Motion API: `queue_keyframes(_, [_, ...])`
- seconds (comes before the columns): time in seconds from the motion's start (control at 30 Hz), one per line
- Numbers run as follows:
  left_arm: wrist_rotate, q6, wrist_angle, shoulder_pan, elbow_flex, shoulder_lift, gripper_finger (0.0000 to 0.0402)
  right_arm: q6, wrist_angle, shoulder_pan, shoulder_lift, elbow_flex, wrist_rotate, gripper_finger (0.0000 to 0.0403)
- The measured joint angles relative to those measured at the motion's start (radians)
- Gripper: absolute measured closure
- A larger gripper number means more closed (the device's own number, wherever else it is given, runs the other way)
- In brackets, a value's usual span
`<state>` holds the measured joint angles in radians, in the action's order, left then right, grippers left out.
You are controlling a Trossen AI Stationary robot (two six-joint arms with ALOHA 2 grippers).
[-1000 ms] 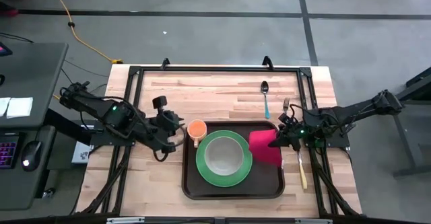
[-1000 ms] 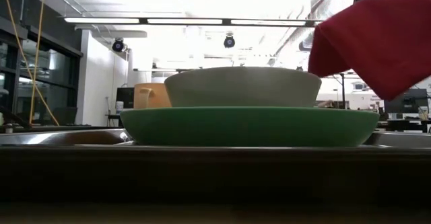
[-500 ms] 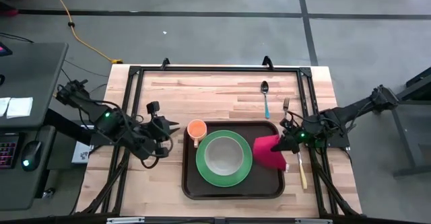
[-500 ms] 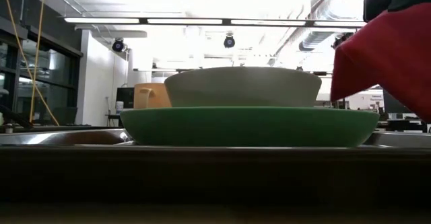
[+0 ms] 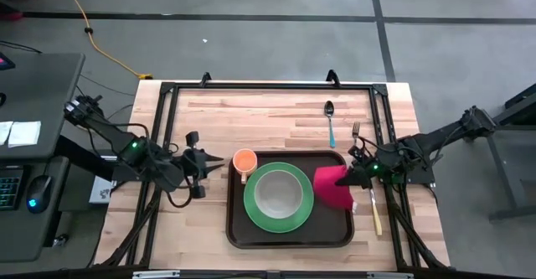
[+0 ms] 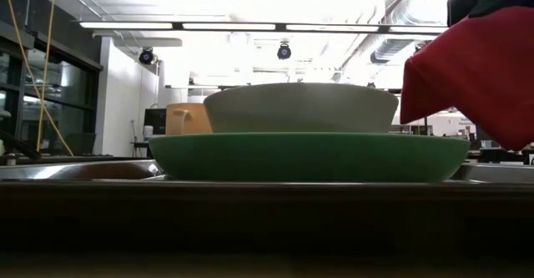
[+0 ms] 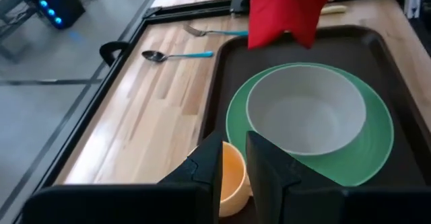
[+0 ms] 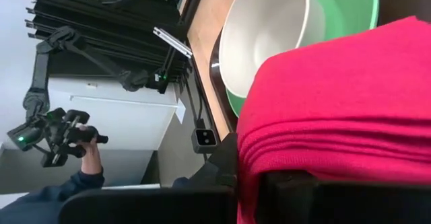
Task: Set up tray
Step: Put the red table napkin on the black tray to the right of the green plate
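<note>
Above the tray's (image 5: pixel 289 237) right edge, right hand (image 5: pixel 350 178) clamped on a red cloth (image 5: pixel 332 186).

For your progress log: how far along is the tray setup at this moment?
Done: the green plate with the bowl and the orange cup sit on the tray. In hand: the right pincer holds the red napkin above the tray's right side. Left: the spoon, fork and knife lie on the table; the left pincer waits beside the tray.

Both arms are skinny black linkages with loose black cables and a tiny green LED each; the left end effector (image 7: pixel 234 163) has 2 chunky matte-black fingers.
</note>
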<state>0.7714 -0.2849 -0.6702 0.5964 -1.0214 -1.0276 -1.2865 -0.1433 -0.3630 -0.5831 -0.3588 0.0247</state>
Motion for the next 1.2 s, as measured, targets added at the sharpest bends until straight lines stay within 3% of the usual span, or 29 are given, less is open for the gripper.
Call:
queue_keyframes(0.27, [-0.005, 0.052, 0.167, 0.000, 0.143, 0.081, 0.0305, -0.074, 0.232, 0.000, 0.000, 0.133, -0.009, 0.0403])
queue_keyframes(0.73, [-0.028, 0.078, 0.348, 0.000, 0.313, 0.166, 0.0305, -0.132, 0.475, 0.001, 0.000, 0.281, -0.012, 0.0403])
queue_keyframes(1.0, [-0.048, 0.132, 0.497, 0.000, 0.411, 0.208, 0.0305, -0.135, 0.521, 0.020, 0.001, 0.292, -0.024, 0.0403])
queue_keyframes(1.2, [-0.057, 0.134, 0.496, 0.000, 0.444, 0.233, 0.0305, -0.114, 0.639, 0.042, 0.001, 0.292, -0.019, 0.0403])
